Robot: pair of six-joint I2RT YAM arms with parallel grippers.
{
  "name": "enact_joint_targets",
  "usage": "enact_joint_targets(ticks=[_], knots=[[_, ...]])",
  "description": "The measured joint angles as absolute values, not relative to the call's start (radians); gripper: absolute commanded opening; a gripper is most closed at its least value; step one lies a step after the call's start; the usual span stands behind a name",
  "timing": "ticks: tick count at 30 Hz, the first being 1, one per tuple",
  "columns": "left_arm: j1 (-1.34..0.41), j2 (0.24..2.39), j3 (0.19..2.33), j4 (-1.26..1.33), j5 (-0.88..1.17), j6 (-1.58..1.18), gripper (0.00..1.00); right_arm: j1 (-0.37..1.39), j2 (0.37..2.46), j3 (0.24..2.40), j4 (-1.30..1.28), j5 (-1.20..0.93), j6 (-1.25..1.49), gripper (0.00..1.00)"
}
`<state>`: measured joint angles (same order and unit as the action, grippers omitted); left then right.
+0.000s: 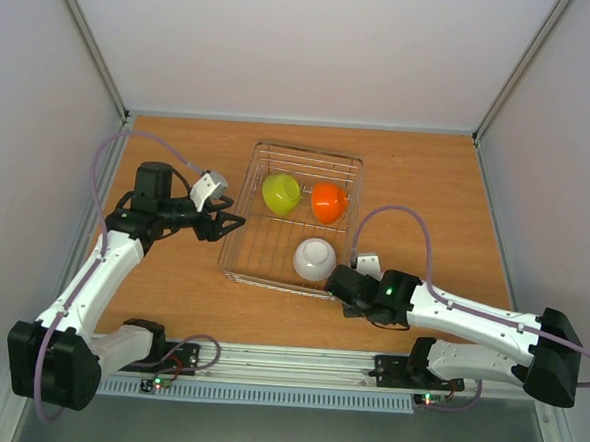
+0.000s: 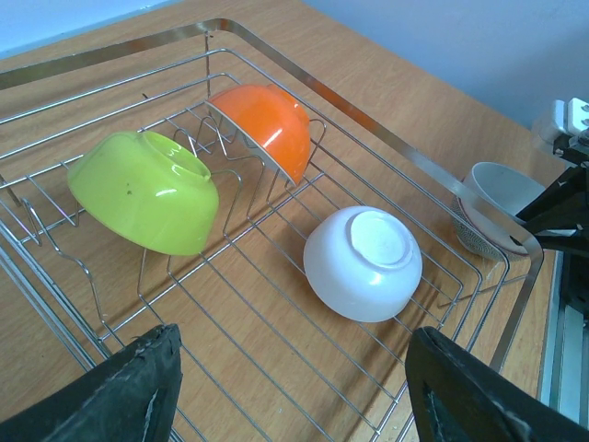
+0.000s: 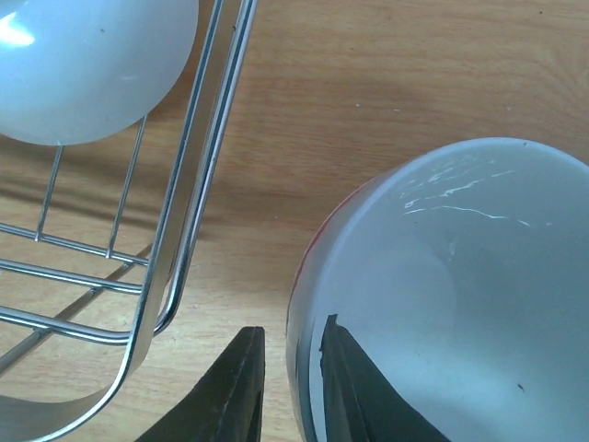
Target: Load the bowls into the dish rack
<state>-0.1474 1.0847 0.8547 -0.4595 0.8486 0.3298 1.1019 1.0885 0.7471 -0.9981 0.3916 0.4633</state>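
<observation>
The wire dish rack (image 1: 309, 149) holds a lime-yellow bowl (image 1: 281, 193) and an orange bowl (image 1: 327, 201) propped on edge at the back. A white bowl (image 1: 315, 259) lies upside down at the front right. My right gripper (image 1: 351, 287) is just outside the rack's front right corner. In the right wrist view it (image 3: 293, 368) is closing on the rim of a pale grey bowl (image 3: 460, 295), one finger inside and one outside. That bowl shows tilted beyond the rack in the left wrist view (image 2: 502, 198). My left gripper (image 1: 237, 220) is open and empty at the rack's left side.
The rack's rim (image 3: 198, 184) runs close to the left of the pale grey bowl, with the white bowl (image 3: 83, 64) just inside it. The rack's front left floor (image 2: 239, 350) is bare wire. Grey walls enclose the wooden table (image 1: 427, 189).
</observation>
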Motion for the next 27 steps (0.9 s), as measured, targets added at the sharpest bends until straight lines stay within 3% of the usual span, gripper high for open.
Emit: enact_joint_targets(ticks=[3, 12, 19, 27], knots=[[-0.147, 1.085, 0.855, -0.459, 0.849, 0.330, 0.67, 1.102, 1.094, 0.743, -0.996, 0.392, 0.467, 0.02], [-0.147, 1.085, 0.855, -0.460, 0.849, 0.330, 0.67, 1.111, 1.076, 0.759, -1.049, 0.408, 0.479, 0.01], [-0.147, 1.094, 0.856, -0.464, 0.849, 0.330, 0.68, 1.199, 1.081, 0.951, -1.188, 0.500, 0.460, 0.01], [-0.147, 1.147, 0.886, -0.503, 0.861, 0.337, 0.69, 1.370, 1.409, 1.274, -1.142, 0.582, 0.238, 0.01]])
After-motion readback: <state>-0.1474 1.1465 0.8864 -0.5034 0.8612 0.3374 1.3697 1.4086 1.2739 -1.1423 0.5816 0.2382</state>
